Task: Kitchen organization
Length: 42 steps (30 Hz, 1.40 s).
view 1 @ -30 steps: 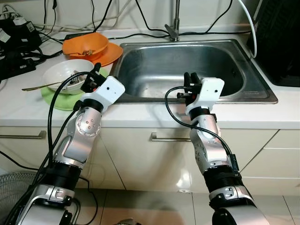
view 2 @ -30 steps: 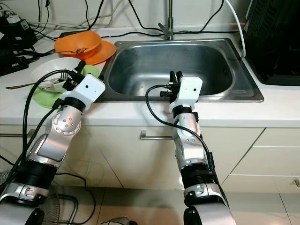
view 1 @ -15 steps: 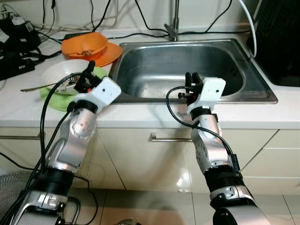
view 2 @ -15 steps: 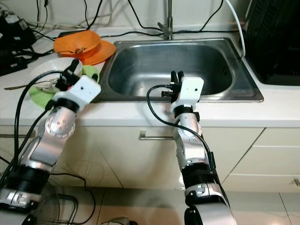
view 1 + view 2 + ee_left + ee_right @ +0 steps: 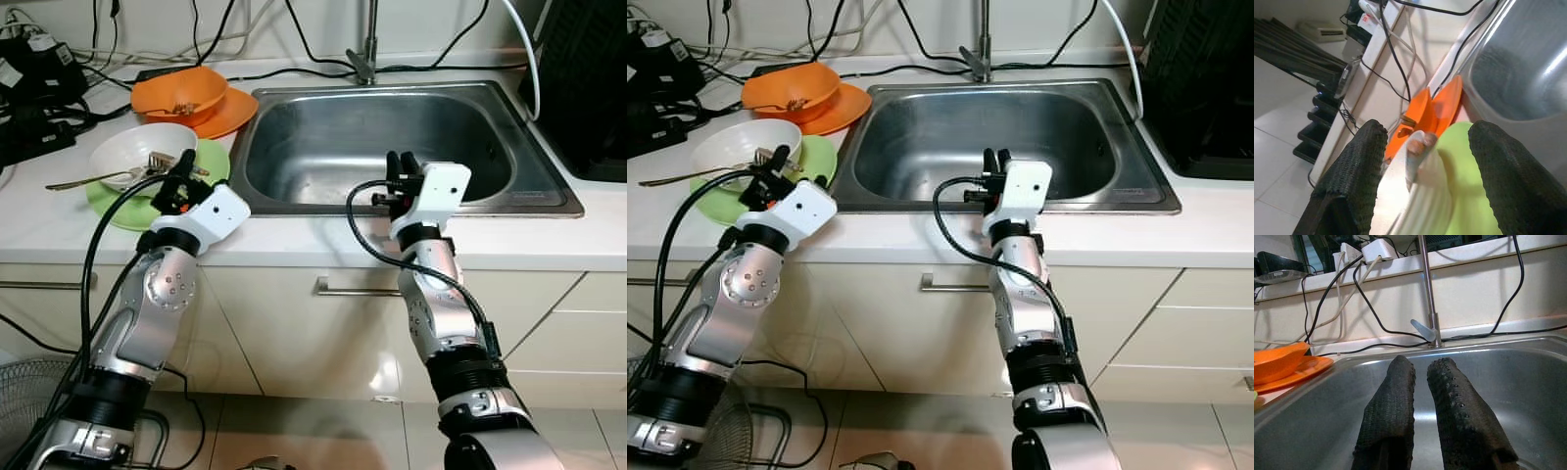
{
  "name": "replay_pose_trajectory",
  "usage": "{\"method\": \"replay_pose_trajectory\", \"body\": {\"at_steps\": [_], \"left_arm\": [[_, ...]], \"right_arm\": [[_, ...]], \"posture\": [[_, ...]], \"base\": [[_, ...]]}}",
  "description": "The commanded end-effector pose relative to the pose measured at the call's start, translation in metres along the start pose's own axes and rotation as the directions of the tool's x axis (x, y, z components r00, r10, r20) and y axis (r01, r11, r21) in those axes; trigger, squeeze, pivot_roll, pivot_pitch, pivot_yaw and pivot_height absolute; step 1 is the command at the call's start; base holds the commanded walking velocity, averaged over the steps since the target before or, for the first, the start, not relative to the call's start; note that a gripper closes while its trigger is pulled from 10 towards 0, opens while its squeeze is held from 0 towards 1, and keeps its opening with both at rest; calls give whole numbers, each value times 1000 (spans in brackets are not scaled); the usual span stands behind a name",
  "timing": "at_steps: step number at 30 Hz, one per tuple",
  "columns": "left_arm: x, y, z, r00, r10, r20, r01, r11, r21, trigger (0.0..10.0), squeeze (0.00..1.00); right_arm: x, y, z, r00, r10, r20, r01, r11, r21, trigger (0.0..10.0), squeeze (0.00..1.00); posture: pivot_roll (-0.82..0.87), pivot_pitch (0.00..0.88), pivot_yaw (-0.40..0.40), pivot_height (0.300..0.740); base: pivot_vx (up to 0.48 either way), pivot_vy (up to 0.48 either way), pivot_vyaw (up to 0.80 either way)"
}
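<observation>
A white bowl (image 5: 137, 155) with a fork (image 5: 163, 160) and a spoon in it sits on a green plate (image 5: 214, 160) on the counter left of the steel sink (image 5: 323, 127). Behind them an orange bowl (image 5: 179, 93) rests on an orange plate (image 5: 233, 110). My left gripper (image 5: 179, 182) hovers open at the near right edge of the green plate, and the bowl's rim (image 5: 1422, 200) shows between its fingers (image 5: 1354, 171). At the sink's front rim my right gripper (image 5: 400, 166) is shut with nothing held, pointing toward the faucet (image 5: 1429, 298).
Black power strips and cables (image 5: 39, 78) crowd the counter's back left. A dark rack (image 5: 588, 88) stands right of the sink. The spoon's handle (image 5: 73, 182) sticks out left over the counter. Drawers with metal handles (image 5: 358, 289) lie below, and a fan (image 5: 29, 401) is on the floor.
My left arm has shifted left and drawn back, so its gripper moved from beside the bowl toward the plate's near edge. The right arm has stayed still.
</observation>
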<state>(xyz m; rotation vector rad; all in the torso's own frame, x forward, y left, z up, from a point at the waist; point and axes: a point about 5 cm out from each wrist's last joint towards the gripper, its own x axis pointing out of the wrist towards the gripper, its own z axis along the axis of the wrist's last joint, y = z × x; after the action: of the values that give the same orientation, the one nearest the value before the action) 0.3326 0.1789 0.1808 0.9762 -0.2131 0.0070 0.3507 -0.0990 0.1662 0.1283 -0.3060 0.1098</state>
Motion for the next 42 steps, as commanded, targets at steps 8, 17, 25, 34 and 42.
{"method": "replay_pose_trajectory", "body": {"at_steps": [8,17,25,34,42], "left_arm": [[11,1,-1,1000,14,-27,-13,998,57,10000,0],[16,0,-6,999,-2,-49,6,997,82,0,0],[18,-1,-5,999,-6,-46,10,996,94,0,0],[20,1,-3,999,9,-37,-5,995,104,0,0],[22,5,0,999,23,-29,-19,993,114,0,0]], "right_arm": [[0,1,-1,1000,1,-4,-1,1000,21,10000,0],[-1,2,-1,1000,-1,-2,1,1000,21,10000,0],[-1,3,-2,1000,2,-4,-2,1000,21,10000,0],[1,4,-2,1000,11,-3,-10,1000,23,10000,0],[1,5,-2,1000,14,-2,-14,1000,26,10000,0]], "posture": [[139,27,91,740],[132,15,101,740],[131,1,100,740],[134,0,97,740],[134,0,96,740]], "base": [[0,0,0],[0,0,0],[0,0,0],[0,0,0],[0,0,0]]}}
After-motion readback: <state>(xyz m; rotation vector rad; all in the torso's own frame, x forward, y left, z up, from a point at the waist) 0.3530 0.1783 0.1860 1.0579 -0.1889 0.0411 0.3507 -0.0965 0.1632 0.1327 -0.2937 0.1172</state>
